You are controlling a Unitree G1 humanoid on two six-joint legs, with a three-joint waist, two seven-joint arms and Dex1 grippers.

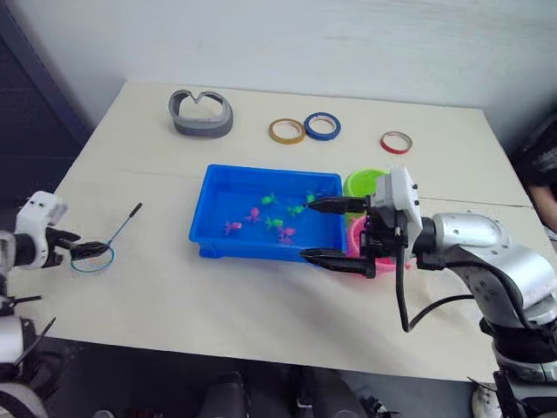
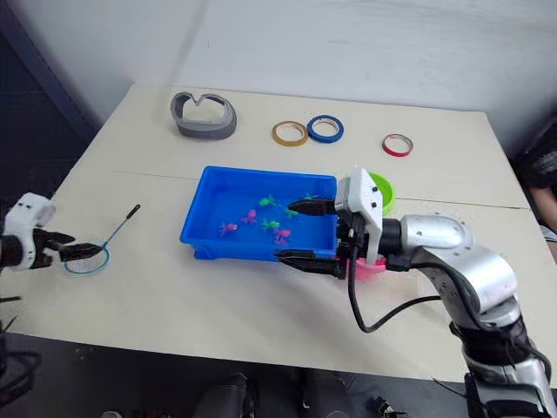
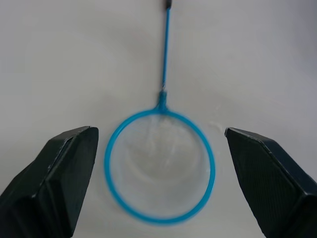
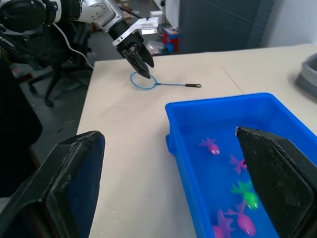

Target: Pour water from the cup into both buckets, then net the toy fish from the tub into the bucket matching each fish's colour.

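Two buckets, the lime green bucket (image 1: 365,182) and the pink bucket (image 1: 359,237), we see only in part behind the right gripper (image 1: 316,229), whose fingers are spread wide and empty above the tub (image 1: 209,218). We count several toy fish (image 1: 260,213) inside. The left gripper (image 3: 158,183), also wide apart, straddles the net (image 3: 159,167) flat on the table (image 1: 218,296), holding nothing.

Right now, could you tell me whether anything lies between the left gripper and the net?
Nothing visible does. The left gripper is open, its fingers either side of the net, which lies flat on bare table. The blue tub sits well off to the side.
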